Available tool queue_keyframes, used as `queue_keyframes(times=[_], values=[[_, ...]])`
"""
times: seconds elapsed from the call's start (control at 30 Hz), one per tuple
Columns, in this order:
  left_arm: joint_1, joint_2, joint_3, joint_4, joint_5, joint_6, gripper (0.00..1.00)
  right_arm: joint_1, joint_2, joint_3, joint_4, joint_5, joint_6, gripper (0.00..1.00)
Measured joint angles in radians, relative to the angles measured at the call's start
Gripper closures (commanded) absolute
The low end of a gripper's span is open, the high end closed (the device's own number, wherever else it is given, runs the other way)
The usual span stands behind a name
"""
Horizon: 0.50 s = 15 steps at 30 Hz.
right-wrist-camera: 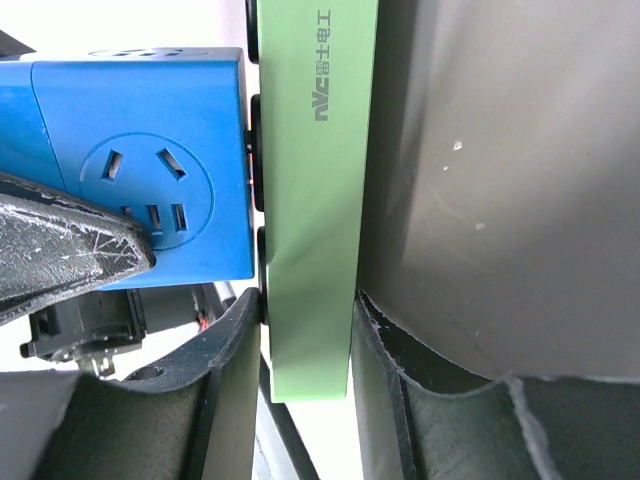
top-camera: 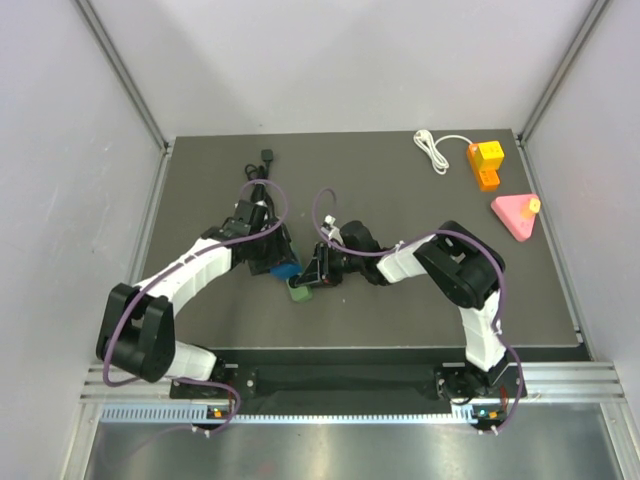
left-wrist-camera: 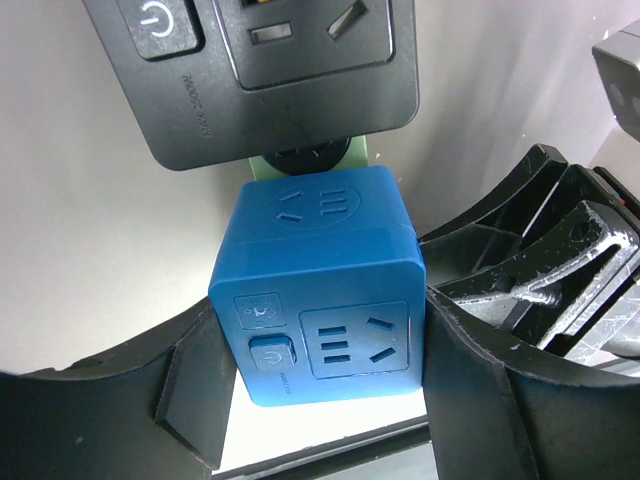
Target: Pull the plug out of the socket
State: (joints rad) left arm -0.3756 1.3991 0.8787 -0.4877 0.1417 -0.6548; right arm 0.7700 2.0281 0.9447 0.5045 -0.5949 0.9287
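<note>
Fingers (left-wrist-camera: 190, 395) of the left gripper (left-wrist-camera: 320, 350), closed on two opposite sides of the blue cube socket (left-wrist-camera: 320, 290). The left arm reaches from its base at the table's (top-camera: 400, 320) near left edge up and inward to the table's middle. The right arm rises from the near right, bends at the elbow and stretches leftward. The right gripper (right-wrist-camera: 308, 320) clamps the green plug (right-wrist-camera: 310, 200) across its thin faces.

The socket sits mid-table between the two grippers, one outlet face with small buttons turned toward the left wrist camera. The plug lies flat against an adjacent side of the cube, separated only by a narrow dark seam. Its long axis runs in line with the right fingers.

Dark printed characters run lengthwise along the plug's edge and read 'NVC 雷士电工'. A black power strip (left-wrist-camera: 280, 70) lies just beyond the cube and bears a power symbol and small illegible lettering.
</note>
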Motion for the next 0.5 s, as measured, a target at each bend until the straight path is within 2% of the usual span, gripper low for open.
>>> queue_keyframes(times=[0.2,0.3,0.33,0.47,0.5], values=[[0.001,-0.029,-0.029,0.011,0.003,-0.023,1.0,0.001,0.013,0.0,0.027,-0.033,-0.005,0.6],[0.001,-0.031,-0.029,0.01,0.003,-0.024,1.0,0.001,0.019,0.0,0.036,-0.039,-0.004,0.62],[0.001,-0.032,-0.029,0.009,0.003,-0.024,1.0,0.001,0.021,0.001,0.038,-0.041,-0.003,0.64],[0.005,-0.042,-0.032,0.004,-0.001,-0.031,1.0,0.0,0.034,0.026,0.012,-0.058,-0.003,1.0],[0.006,-0.043,-0.032,0.001,-0.001,-0.035,1.0,0.001,0.035,0.032,0.002,-0.058,-0.004,1.0]])
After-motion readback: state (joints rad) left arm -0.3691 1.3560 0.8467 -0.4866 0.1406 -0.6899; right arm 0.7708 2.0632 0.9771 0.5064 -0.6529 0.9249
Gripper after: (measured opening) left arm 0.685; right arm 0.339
